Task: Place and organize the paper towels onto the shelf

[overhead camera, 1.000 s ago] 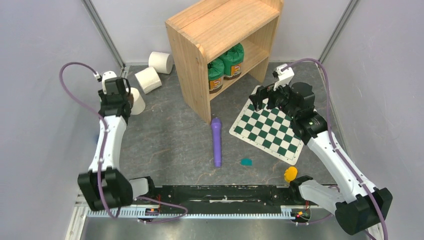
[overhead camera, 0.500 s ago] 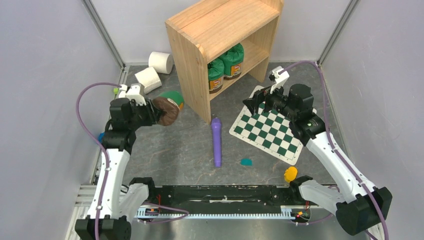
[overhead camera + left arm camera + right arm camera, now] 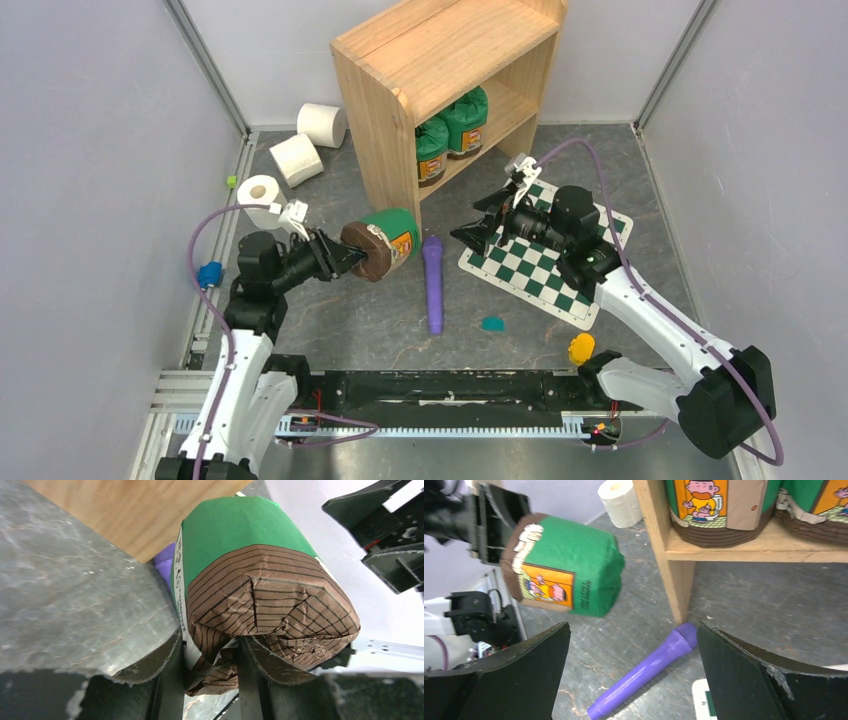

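Note:
Three white paper towels lie on the floor left of the shelf [image 3: 440, 60]: one at the back [image 3: 322, 124], one in front of it [image 3: 296, 159], one on end [image 3: 262, 197]. My left gripper [image 3: 345, 255] is shut on the crumpled brown end of a green canister [image 3: 385, 242], held sideways above the floor beside the shelf's near corner. In the left wrist view the fingers [image 3: 212, 650] pinch that brown wrapping [image 3: 250, 565]. My right gripper [image 3: 478, 222] is open and empty, facing the canister [image 3: 569, 572] from the right, apart from it.
Two more green canisters [image 3: 450, 130] stand on the shelf's lower tier [image 3: 724, 550]. A purple stick [image 3: 433, 285] lies on the floor to the left of my right gripper [image 3: 634, 645]. A checkered board [image 3: 545, 255], a teal piece [image 3: 491, 323] and a yellow object [image 3: 581, 348] are at the right.
My left arm swung from the paper towels at the left toward the middle, carrying the green canister. My right gripper moved left and lower toward it, still open.

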`<state>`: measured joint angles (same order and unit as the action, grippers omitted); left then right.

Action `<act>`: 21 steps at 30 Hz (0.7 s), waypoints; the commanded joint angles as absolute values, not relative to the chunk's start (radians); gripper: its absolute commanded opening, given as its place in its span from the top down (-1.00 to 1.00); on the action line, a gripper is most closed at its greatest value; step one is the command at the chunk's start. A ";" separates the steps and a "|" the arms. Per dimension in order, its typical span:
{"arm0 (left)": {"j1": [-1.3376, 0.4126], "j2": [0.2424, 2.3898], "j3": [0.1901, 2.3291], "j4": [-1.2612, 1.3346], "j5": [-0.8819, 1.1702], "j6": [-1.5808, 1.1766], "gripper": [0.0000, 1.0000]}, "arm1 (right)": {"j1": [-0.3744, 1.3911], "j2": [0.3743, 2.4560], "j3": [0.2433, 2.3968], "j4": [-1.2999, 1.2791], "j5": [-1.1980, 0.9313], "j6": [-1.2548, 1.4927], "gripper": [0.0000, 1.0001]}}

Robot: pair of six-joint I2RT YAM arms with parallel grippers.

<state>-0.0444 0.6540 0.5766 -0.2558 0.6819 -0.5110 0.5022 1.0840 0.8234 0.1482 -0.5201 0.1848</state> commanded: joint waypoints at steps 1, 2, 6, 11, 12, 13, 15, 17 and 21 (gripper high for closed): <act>-0.052 0.644 0.457 0.221 0.834 -0.869 0.50 | 0.507 1.089 0.763 0.437 -0.639 0.341 -0.98; -0.053 0.649 0.425 0.305 0.844 -0.926 0.51 | 0.508 1.094 0.752 0.489 -0.659 0.372 -0.98; -0.057 0.666 0.331 0.630 0.857 -1.114 0.53 | 0.511 1.116 0.714 0.651 -0.733 0.481 -0.98; -0.062 0.665 0.319 0.737 0.893 -1.144 0.55 | 0.517 1.127 0.707 0.745 -0.783 0.538 -0.98; -0.065 0.665 0.321 0.754 0.900 -1.149 0.55 | 0.520 1.131 0.709 0.758 -0.793 0.546 -0.98; -0.068 0.667 0.320 0.773 0.908 -1.155 0.55 | 0.522 1.135 0.716 0.772 -0.806 0.551 -0.99; -0.073 0.668 0.319 0.812 0.914 -1.175 0.55 | 0.531 1.148 0.730 0.796 -0.831 0.562 -0.98; -0.081 0.669 0.318 0.852 0.913 -1.193 0.55 | 0.543 1.161 0.742 0.821 -0.851 0.569 -0.91; -0.097 0.677 0.328 0.909 0.915 -1.219 0.54 | 0.567 1.181 0.760 0.870 -0.874 0.580 -0.90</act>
